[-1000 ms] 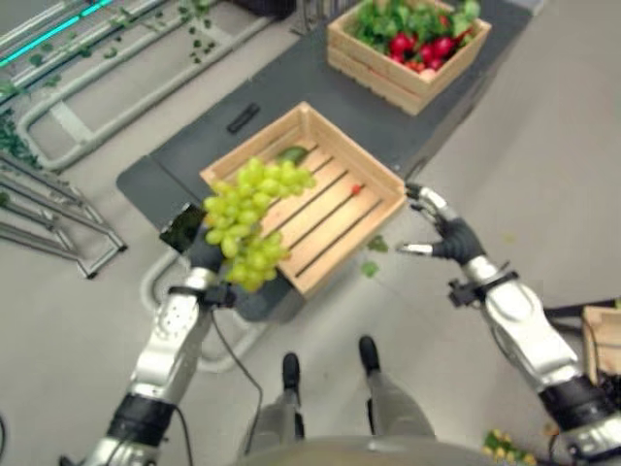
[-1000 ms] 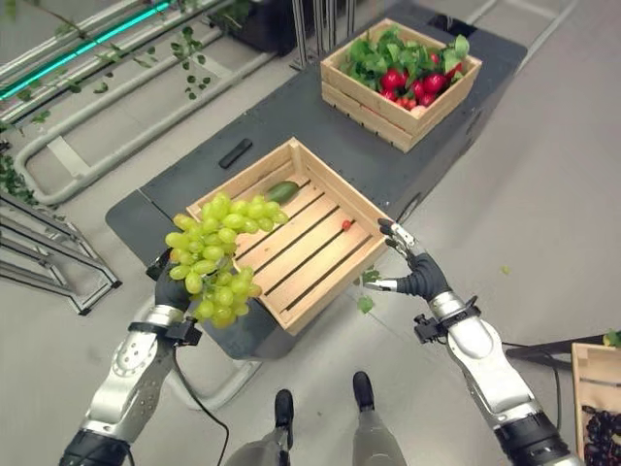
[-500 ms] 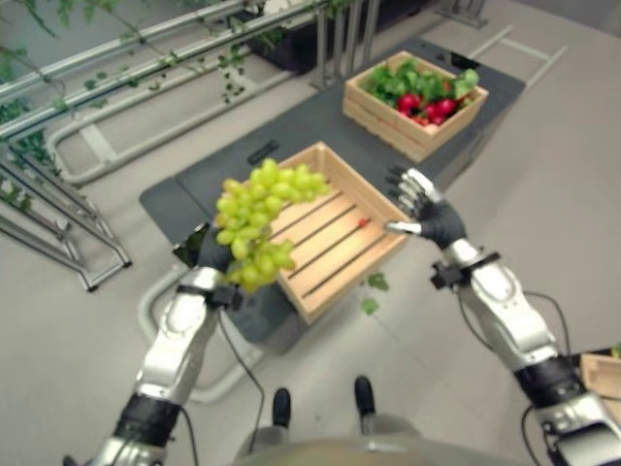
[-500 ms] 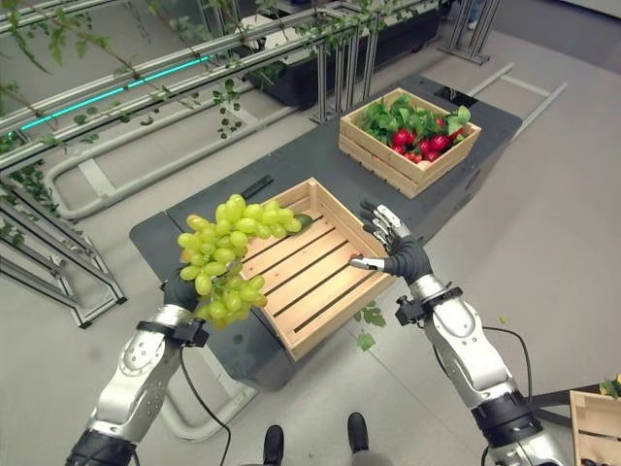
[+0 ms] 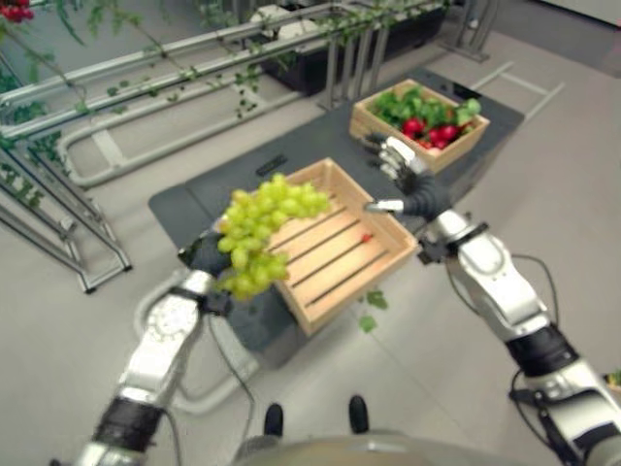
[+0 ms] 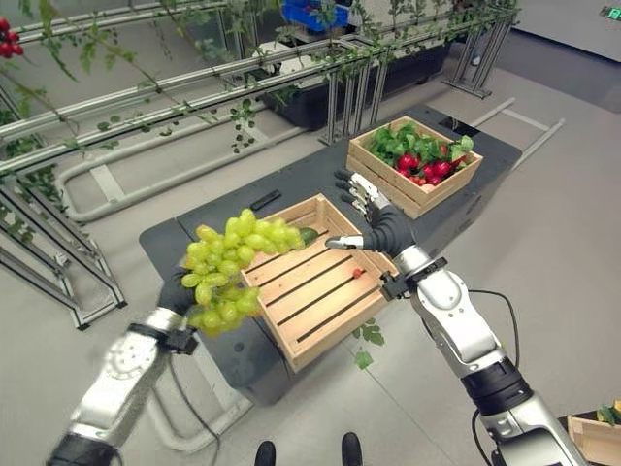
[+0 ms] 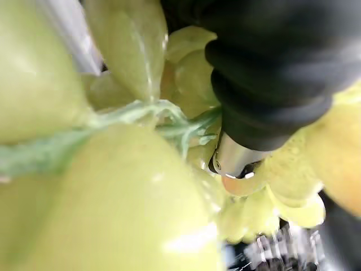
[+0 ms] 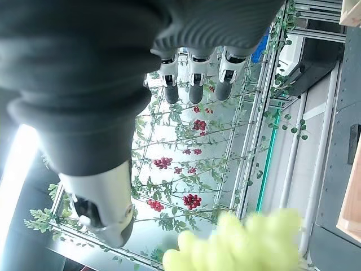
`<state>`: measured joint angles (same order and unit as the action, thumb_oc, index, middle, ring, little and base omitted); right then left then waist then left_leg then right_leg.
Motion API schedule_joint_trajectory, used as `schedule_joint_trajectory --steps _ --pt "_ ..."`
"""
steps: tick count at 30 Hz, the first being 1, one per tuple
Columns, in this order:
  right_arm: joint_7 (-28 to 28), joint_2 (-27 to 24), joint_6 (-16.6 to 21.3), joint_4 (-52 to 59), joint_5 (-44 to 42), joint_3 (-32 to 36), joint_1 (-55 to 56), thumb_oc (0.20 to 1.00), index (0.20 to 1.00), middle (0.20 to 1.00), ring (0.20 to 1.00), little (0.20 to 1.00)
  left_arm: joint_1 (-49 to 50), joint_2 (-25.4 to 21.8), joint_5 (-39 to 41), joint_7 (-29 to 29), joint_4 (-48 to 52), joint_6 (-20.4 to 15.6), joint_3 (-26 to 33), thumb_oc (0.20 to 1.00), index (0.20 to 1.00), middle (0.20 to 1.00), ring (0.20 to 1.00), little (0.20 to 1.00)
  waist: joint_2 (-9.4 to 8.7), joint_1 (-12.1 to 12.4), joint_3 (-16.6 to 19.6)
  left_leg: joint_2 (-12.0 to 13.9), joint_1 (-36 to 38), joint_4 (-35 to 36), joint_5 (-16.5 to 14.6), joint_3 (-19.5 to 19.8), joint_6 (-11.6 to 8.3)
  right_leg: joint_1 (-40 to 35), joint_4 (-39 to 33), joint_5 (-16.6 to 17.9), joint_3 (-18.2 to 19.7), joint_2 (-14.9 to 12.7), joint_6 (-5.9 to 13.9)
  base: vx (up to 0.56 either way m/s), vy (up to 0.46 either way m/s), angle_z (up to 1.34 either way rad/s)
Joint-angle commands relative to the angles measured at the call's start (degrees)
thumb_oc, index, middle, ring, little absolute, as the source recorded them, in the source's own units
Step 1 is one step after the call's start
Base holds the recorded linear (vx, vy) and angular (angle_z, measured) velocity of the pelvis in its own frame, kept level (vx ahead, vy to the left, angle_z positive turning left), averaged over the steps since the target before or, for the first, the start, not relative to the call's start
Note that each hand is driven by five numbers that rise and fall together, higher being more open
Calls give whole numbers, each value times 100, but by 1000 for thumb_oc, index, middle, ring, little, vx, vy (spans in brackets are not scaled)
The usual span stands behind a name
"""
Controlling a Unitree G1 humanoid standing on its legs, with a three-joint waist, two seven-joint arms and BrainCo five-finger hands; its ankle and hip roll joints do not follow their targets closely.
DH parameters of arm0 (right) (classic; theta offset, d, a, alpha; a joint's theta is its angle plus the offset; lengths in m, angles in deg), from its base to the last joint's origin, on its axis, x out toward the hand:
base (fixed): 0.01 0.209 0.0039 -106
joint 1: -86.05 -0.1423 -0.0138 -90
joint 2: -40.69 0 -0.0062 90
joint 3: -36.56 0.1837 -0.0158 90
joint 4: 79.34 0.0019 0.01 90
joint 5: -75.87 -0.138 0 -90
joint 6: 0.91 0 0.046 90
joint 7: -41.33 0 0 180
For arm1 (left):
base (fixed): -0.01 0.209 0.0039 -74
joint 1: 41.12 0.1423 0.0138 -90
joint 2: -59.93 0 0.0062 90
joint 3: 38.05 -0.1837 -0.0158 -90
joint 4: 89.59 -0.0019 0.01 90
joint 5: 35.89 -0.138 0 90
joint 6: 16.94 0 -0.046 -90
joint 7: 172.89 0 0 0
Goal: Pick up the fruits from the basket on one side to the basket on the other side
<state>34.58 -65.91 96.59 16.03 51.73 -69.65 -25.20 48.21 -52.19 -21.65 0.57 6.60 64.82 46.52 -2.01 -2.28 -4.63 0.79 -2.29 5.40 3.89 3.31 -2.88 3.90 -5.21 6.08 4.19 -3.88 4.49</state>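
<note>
the left robot hand is clenched round a bunch of green grapes, lifted beside the near wooden crate on the table, probably for transfer; the right robot hand hovers spread, empty.

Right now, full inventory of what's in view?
green grape bunch: one, yellow-green, held up in the left hand beside the near crate's left corner
near crate: one, light wood, slatted, on the dark platform
green fruit: one, in the near crate's far corner
small red item: one, on the near crate's slats
far crate: one, light wood, holding green leaves and red fruit
dark platform: one, grey
metal rails with vines: several, behind the platform
left hand: curled on the bunch
right hand: open, above the near crate's far edge
</note>
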Motion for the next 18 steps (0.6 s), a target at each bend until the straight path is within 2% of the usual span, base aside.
schedule_joint_trajectory --steps 1,3,4,5,6,8,13,18 --pt "-148 -97 92 -138 120 181 36 1000 1000 1000 1000 1000 -356 -777 -847 -153 481 -354 287 200 200 200 200 200 -17 78 640 -379 181 -434 -1077 -122 212 116 192 -528 151 32 259 0 0 0" --pt "-177 -124 73 -135 166 199 34 1000 1000 1000 1000 1000 -384 -962 -918 -164 508 -363 329 200 200 200 200 200 -9 74 663 -377 188 -425 -1074 -126 207 109 182 -534 154 31 262 17 0 0" --pt "-212 -176 71 -213 176 214 80 1000 1000 1000 1000 1000 -497 -1406 -1233 -190 568 -396 373 200 200 200 200 200 18 59 706 -367 216 -398 -1075 -129 195 81 162 -540 152 30 274 0 0 0" --pt "-215 -186 72 -264 217 192 79 1000 1000 1000 1000 1000 -661 -1656 -1490 -169 603 -415 312 200 200 200 200 200 32 46 712 -360 225 -390 -1074 -128 188 63 155 -540 151 29 280 0 0 0" --pt "-215 -185 72 -264 217 196 80 1000 1000 1000 1000 1000 -668 -1657 -1491 -168 599 -416 306 200 200 200 200 200 31 49 710 -360 227 -390 -1073 -128 188 61 155 -540 151 28 280 0 0 0" --pt "-249 -242 65 -270 345 162 100 1000 1000 1000 1000 1000 -944 -2153 -1782 -171 640 -442 286 200 200 200 200 200 72 26 744 -358 244 -374 -1072 -109 178 42 145 -550 154 31 286 0 0 0" --pt "-205 -289 68 -245 728 191 162 1000 1000 1000 1000 1000 -1520 -2536 -2274 -38 580 -484 70 200 200 200 200 200 132 -8 767 -349 284 -341 -1065 -83 169 -11 125 -575 145 34 292 0 0 0" --pt "-205 -213 58 -322 939 256 345 1000 1000 1000 1000 1000 -1967 -2676 -2547 -87 523 -524 -214 200 200 200 200 200 181 -26 778 -348 326 -306 -1066 -69 170 -62 113 -598 131 37 292 0 0 0"
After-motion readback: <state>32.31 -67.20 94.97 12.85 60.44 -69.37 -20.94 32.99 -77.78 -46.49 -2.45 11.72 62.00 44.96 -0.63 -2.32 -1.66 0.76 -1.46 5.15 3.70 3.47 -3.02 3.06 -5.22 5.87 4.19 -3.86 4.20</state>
